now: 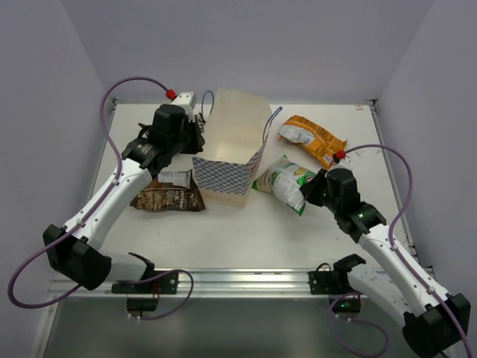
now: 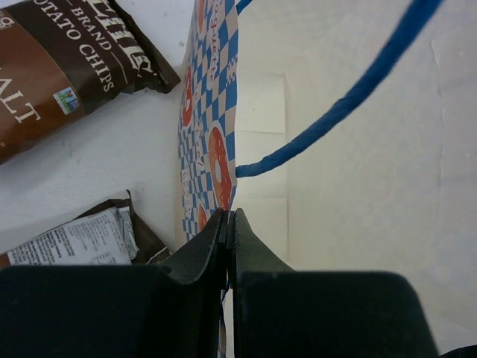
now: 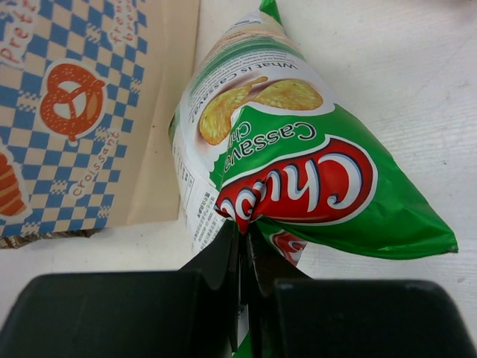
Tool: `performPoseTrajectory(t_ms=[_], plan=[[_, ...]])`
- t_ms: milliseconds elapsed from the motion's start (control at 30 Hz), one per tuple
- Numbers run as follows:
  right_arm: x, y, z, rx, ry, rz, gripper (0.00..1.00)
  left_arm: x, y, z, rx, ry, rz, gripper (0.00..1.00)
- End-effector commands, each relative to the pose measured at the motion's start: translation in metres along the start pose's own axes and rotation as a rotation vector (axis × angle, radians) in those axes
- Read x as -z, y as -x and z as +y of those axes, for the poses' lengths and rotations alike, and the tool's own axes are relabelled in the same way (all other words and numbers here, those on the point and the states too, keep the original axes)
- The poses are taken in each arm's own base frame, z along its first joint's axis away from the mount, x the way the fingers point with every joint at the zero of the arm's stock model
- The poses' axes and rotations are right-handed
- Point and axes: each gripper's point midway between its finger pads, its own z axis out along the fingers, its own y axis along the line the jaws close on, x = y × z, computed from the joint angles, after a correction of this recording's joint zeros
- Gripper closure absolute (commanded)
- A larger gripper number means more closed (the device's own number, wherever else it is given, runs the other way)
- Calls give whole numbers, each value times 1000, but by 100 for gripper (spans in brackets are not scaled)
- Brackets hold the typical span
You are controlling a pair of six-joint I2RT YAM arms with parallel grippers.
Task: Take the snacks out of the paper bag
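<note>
The cream paper bag (image 1: 231,149) with its blue-checked band stands upright and open at mid-table. My left gripper (image 1: 196,139) is shut on the bag's left wall at the rim (image 2: 227,216); a blue cord handle (image 2: 335,112) crosses the left wrist view. My right gripper (image 1: 310,192) is shut on the edge of the green-and-white packet (image 1: 285,181), just right of the bag; the right wrist view shows the pinch (image 3: 243,227) on the packet (image 3: 298,164). The orange-yellow packet (image 1: 314,139) lies at the back right. Two dark brown packets (image 1: 168,197) (image 2: 74,60) lie left of the bag.
The second brown packet (image 2: 82,239) lies partly under my left arm. The bag's checked side (image 3: 74,112) stands close to the green packet. The table's edge rail (image 1: 246,280) runs along the front. Grey walls enclose the table.
</note>
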Motion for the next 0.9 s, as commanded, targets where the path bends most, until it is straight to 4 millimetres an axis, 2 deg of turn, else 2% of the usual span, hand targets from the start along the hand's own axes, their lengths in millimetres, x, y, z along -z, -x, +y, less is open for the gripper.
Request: performPoseTrajectory(t_ms=[0, 33, 133, 233, 267, 333, 367, 433, 467, 567, 667, 767, 867], plan=[[-3, 1, -20, -41, -102, -9, 98, -9, 12, -15, 68, -70, -49, 100], [0, -8, -32, -80, -163, 21, 93, -10, 13, -16, 73, -72, -54, 100], [11, -18, -53, -138, -264, 33, 85, -12, 12, -22, 85, -108, -56, 100], [21, -26, -65, -168, -317, 44, 66, -14, 14, -25, 88, -118, -60, 100], [24, -27, -68, -172, -330, 43, 50, -15, 15, -25, 87, -118, -63, 100], [30, -29, -72, -170, -349, 44, 34, -14, 21, -27, 84, -129, -81, 100], [32, -25, -71, -169, -345, 38, 22, -13, 24, -27, 84, -127, -88, 100], [37, -22, -70, -156, -346, 37, 14, -10, 33, -27, 85, -130, -110, 100], [40, -15, -65, -151, -334, 24, 6, -5, 44, -29, 85, -137, -137, 100], [48, 1, -55, -111, -308, -2, 1, 6, 69, -31, 76, -137, -197, 100], [55, 16, -44, -71, -269, -26, 1, 8, 81, -31, 73, -132, -226, 100], [59, 26, -31, -47, -217, -44, 1, 2, 85, -31, 66, -135, -241, 100], [61, 32, -21, -30, -169, -57, 1, -12, 85, -32, 69, -162, -240, 100]])
